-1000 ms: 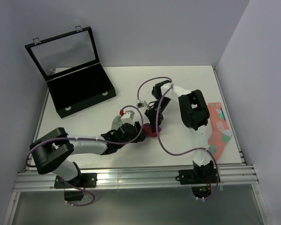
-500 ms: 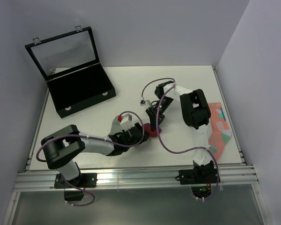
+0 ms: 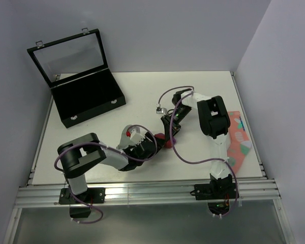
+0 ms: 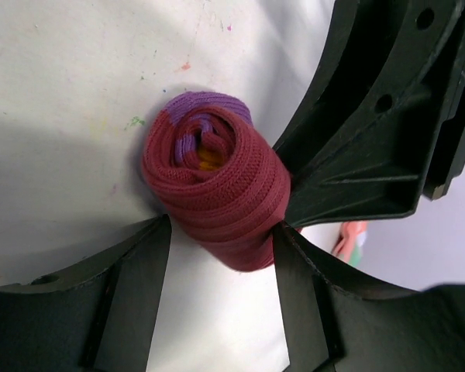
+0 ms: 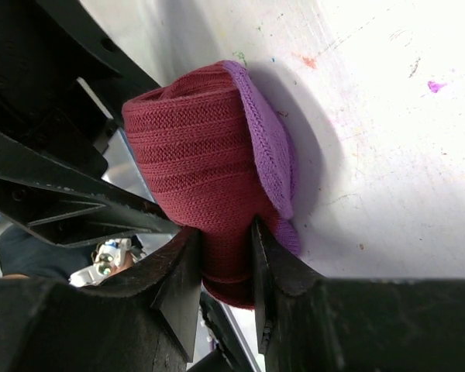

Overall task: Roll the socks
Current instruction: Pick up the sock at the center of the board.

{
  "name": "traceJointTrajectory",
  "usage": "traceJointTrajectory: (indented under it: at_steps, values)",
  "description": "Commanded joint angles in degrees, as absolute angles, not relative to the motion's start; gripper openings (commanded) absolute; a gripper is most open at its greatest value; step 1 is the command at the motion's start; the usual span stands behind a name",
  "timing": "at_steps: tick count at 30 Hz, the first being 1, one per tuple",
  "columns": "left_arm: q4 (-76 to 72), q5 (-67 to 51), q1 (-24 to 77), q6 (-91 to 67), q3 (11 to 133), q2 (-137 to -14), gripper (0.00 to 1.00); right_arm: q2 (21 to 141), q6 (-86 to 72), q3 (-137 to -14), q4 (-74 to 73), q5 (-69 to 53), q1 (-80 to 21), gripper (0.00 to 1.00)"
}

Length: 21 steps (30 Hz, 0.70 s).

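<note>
Mid-table, our right gripper (image 5: pixel 225 267) pinches the rolled magenta sock (image 4: pixel 217 194); left gripper (image 4: pixel 221 256) sits spread around it. We'd keep that pinch tight so nothing unrolls.

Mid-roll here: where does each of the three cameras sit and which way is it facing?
Top external: above and behind the bases, looking down at the table; both arms show.
Left wrist: on the left end effector, facing the rolled magenta sock; fingers straddle it.
Right wrist: on the right end effector, pinching the roll.
Shared: the roll, in all three.
</note>
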State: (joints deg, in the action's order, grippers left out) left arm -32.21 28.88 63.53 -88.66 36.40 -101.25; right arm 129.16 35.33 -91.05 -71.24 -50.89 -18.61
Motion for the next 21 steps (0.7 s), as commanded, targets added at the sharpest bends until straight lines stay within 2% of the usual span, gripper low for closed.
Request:
traceJointTrajectory:
  at_steps: [1, 16, 21]
  values:
    - [-35.0, 32.3, 63.9, -95.7, 36.1, -104.7, 0.61, 131.3, 36.3, -89.5, -65.5, -45.9, -18.7, 0.11]
    - [-39.1, 37.6, 65.9, -104.3, 35.4, -110.4, 0.61, 133.2, 49.1, -91.8, -81.9, -59.0, -18.1, 0.11]
    - [-40.3, 37.9, 66.4, -104.6, 35.1, -111.2, 0.60, 132.0, 49.8, -91.0, -82.8, -61.7, -17.8, 0.11]
